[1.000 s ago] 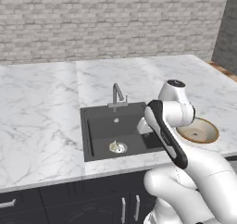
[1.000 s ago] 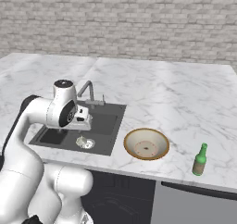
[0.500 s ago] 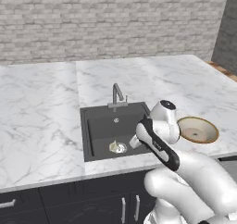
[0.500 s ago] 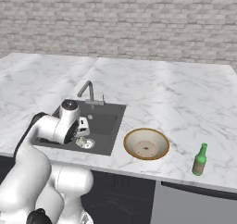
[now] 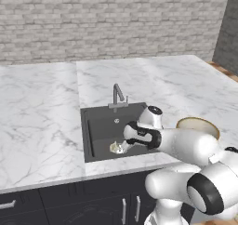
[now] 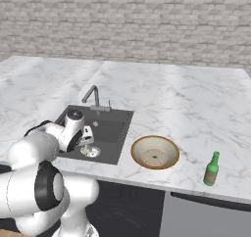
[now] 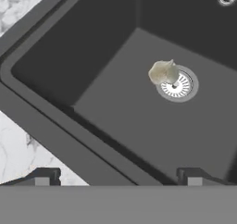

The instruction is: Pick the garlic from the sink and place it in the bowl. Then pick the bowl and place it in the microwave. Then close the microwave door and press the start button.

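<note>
While the arm leans low over the sink [image 5: 100, 133], I find the hand [image 7: 115, 177] spread to its full width and holding nothing; its two dark fingertips stand well apart at the bottom of the hand view, above the near rim of the basin. The garlic [image 7: 163, 72] lies on the basin floor, resting against the edge of the steel drain ring [image 7: 178, 84] and partly overlapping it. From the left base view the bulb [image 5: 116, 148] sits just below and ahead of the wrist. The bowl [image 6: 155, 152] stands empty on the marble worktop [image 6: 196, 108] just right of the sink, with a green bottle [image 6: 212, 169] further right near the front edge.

My judgement is that the first step, picking the garlic, is not yet done; the hand is above and short of the bulb.

Risks noted:
- The bulb is small and lumpy. If I close off-centre, it may squirt out and roll across the basin floor.
- It sits on the drain ring. Descending too far would drive a fingertip onto the steel ring or the floor.
- The near wall of the basin is close beneath the fingers. A forward reach without enough clearance could catch it.
- The faucet [image 5: 118, 95] stands at the back rim, so a wide swing on the lift towards the bowl could clip it.
</note>
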